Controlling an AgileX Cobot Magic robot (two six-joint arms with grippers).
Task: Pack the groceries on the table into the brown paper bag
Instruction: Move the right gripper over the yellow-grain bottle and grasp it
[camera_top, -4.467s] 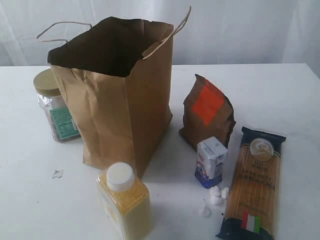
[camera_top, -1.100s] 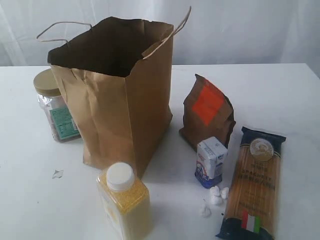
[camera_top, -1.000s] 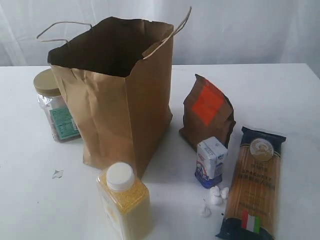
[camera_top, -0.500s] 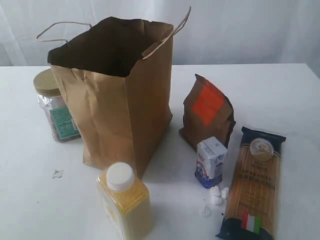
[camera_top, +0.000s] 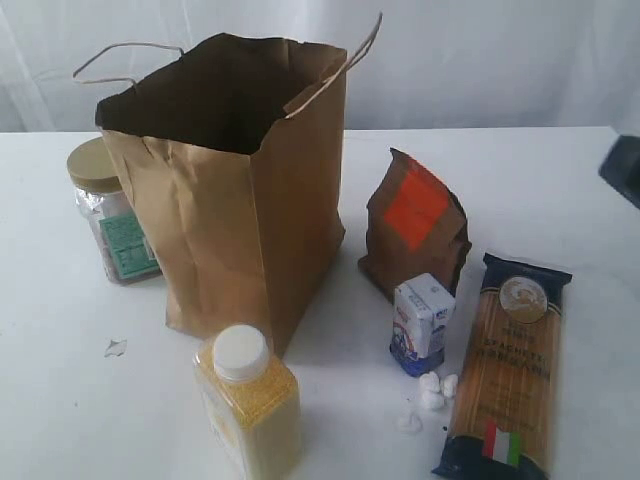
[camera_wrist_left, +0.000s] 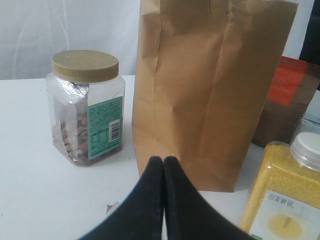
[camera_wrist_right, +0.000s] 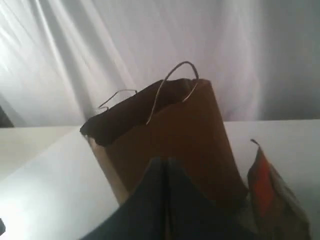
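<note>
The left tool (camera_wrist_left: 163, 162) had its jaws pressed together with nothing between them. It was low over the bench (camera_top: 60, 420) at the near side, facing the foot of the brown paper bag (camera_top: 235, 200). The right tool (camera_wrist_right: 162, 162) was also fully closed and empty, raised and facing the bag's upper part.

Nearest stood the white-capped yellow-grain bottle (camera_top: 250, 405), upright, just in front of the bag. At near right the long spaghetti pack (camera_top: 505, 365) lay flat, running near to far. A few small white lumps (camera_top: 430, 395) lay between the pack and the small white-blue carton (camera_top: 422, 322), which stood upright just left of the pack. A small scrap (camera_top: 115, 348) lay at near left.

Farther back, the bag stood upright left of centre, its mouth open and both handles raised. The brown pouch with orange-red label (camera_top: 415, 228) stood right of the bag, directly behind the carton. The tan-lidded clear jar (camera_top: 105, 215) stood upright against the bag's left side. A dark shape (camera_top: 625, 168) showed at the far right edge; it could not be identified.
</note>
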